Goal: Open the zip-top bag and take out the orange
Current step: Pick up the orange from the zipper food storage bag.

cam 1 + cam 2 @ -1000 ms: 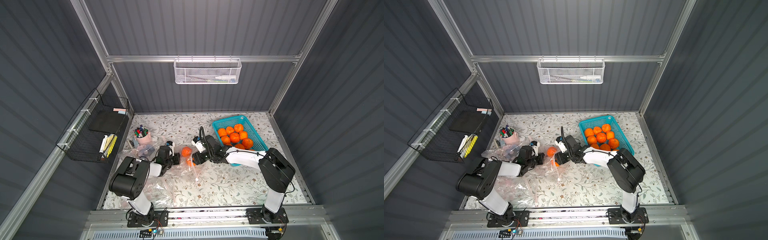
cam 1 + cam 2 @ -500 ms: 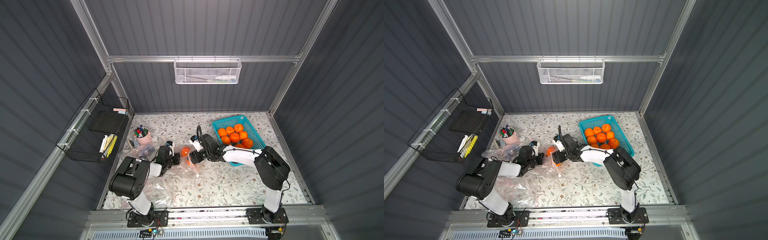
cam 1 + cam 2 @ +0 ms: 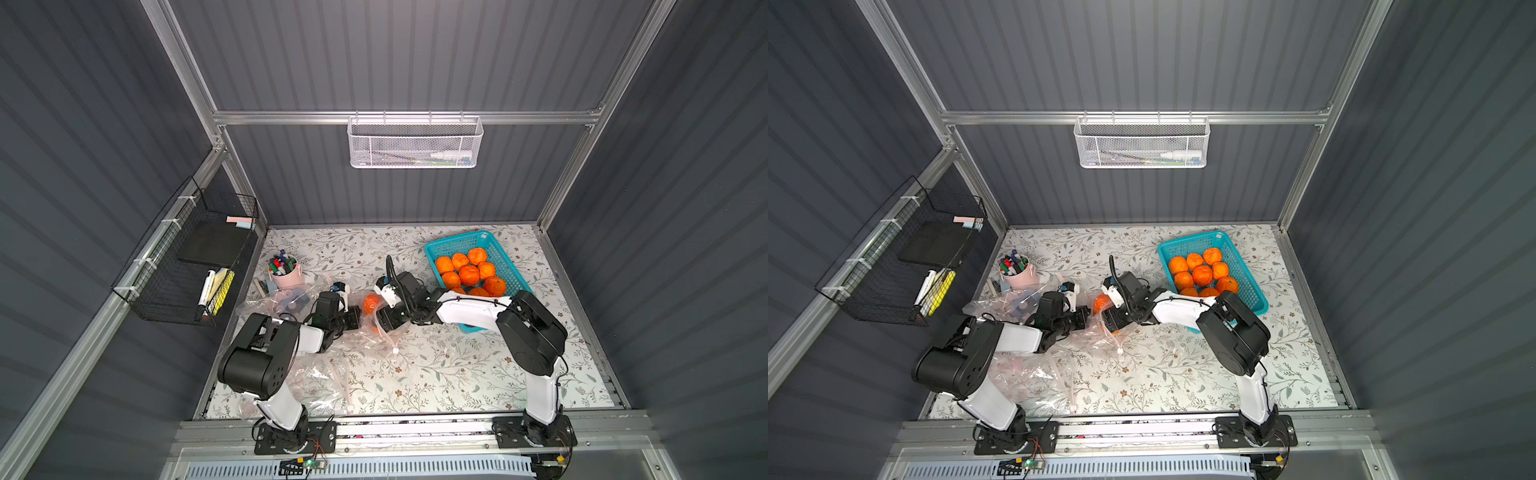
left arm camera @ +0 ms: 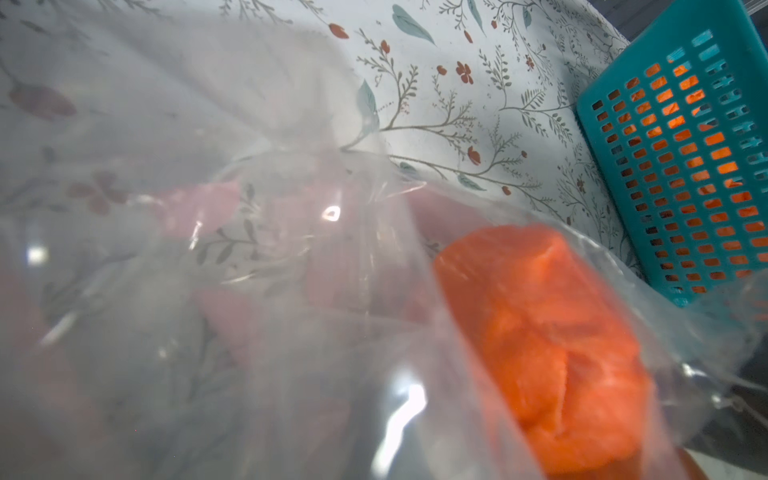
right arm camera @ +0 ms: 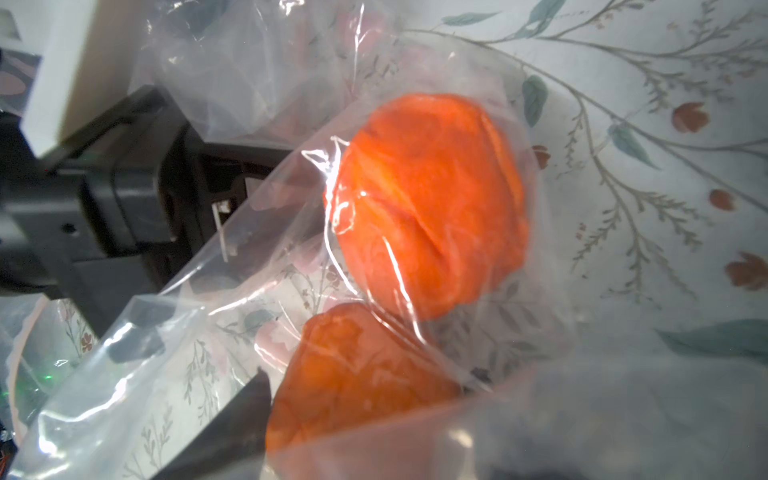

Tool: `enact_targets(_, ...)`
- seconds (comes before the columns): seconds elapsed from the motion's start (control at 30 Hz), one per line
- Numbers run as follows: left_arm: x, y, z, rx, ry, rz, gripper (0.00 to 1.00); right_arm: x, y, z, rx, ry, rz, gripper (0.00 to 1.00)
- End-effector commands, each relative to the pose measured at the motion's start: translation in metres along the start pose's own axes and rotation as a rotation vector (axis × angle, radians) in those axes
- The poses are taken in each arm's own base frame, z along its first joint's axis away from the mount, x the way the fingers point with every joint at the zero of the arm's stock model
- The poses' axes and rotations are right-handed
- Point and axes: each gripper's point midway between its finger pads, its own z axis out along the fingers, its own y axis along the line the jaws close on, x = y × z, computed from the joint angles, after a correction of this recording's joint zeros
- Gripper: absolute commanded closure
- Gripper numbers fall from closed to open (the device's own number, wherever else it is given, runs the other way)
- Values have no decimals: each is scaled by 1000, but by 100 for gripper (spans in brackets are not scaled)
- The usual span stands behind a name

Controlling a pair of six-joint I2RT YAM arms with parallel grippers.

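On the far left, a black wire basket (image 3: 187,266) hangs on the wall with pens and papers in it. Any writing on them is too small to read. Just to its right, a pink cup (image 3: 286,277) full of markers stands on the flowery table (image 3: 436,374). Some empty clear bags (image 3: 316,374) lie in the lower left, near the left arm.

Near the middle of both top views, the left gripper (image 3: 356,319) has its claw pressed together on the edge of the zip-top bag (image 3: 374,340). The bag lies crumpled on the table between the two claws. The orange (image 3: 370,302) is inside the bag, at its upper end, and shows through the clear plastic in the right wrist view (image 5: 428,203).

The right gripper (image 3: 379,322) is just to the right of the orange, at the bag. Its claw is spread apart. In the right wrist view one dark finger (image 5: 245,415) sits low in the frame beside a second orange lump (image 5: 353,395). It cannot be told if the claw touches that lump.

Farther right is a teal basket (image 3: 457,242) filled with more oranges (image 3: 469,274). A white mesh basket (image 3: 415,143) hangs at the top middle.

One second ago the right claw was a little farther right. It has moved left to the bag. The left arm has stayed put.
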Motion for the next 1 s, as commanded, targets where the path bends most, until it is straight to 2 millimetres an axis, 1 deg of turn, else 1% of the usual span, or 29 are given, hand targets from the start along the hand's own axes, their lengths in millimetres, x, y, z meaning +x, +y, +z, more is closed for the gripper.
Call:
enact_targets(0.0,63,31,-5,-118,199,-60,100,23,-2,3,18,58,-15,28)
enact_targets(0.13,63,31,-5,-119,199,-61,100,19,10,-5,-24,47,-24,36)
enact_targets(0.2,63,31,-5,-119,199,-58,100,18,14,-11,-38,42,-25,44)
enact_targets(0.23,64,31,-5,-120,201,-58,100,17,15,-14,-40,36,-25,46)
enact_targets(0.4,64,32,-5,-123,201,-58,100,15,24,-43,-54,-10,-25,48)
enact_targets(0.47,63,32,-5,-123,200,-59,100,20,25,-58,-44,-7,-21,48)
enact_targets(0.6,62,30,-6,-117,193,-58,100,36,22,-88,-12,-28,-27,48)
enact_targets(0.67,63,30,-6,-116,197,-59,100,42,14,-104,42,-33,-28,48)
enact_targets(0.7,62,30,-6,-114,195,-59,100,42,9,-114,84,-46,-21,48)
enact_targets(0.73,63,30,-6,-113,198,-60,100,42,3,-124,125,-58,-19,48)
enact_targets(0.83,63,29,-8,-112,194,-58,100,32,-15,-164,246,-109,-34,48)
enact_targets(0.87,63,29,-8,-111,193,-58,100,26,-23,-178,282,-130,-30,48)
enact_targets(0.93,62,29,-8,-111,190,-59,100,23,-43,-202,349,-145,0,48)
enact_targets(0.97,63,29,-9,-111,191,-59,100,21,-57,-214,385,-161,31,48)
